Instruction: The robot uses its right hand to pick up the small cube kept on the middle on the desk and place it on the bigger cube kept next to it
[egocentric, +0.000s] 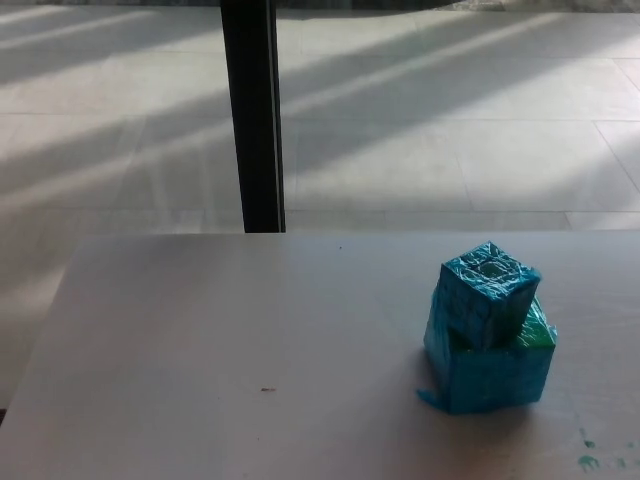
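Sitting unlabelled, small cube (487, 293) tops bigger cube (492, 372); neither hand shows.

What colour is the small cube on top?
Blue-teal, with shiny crinkled wrapping; the small cube shows in the head view, atop the bigger cube.
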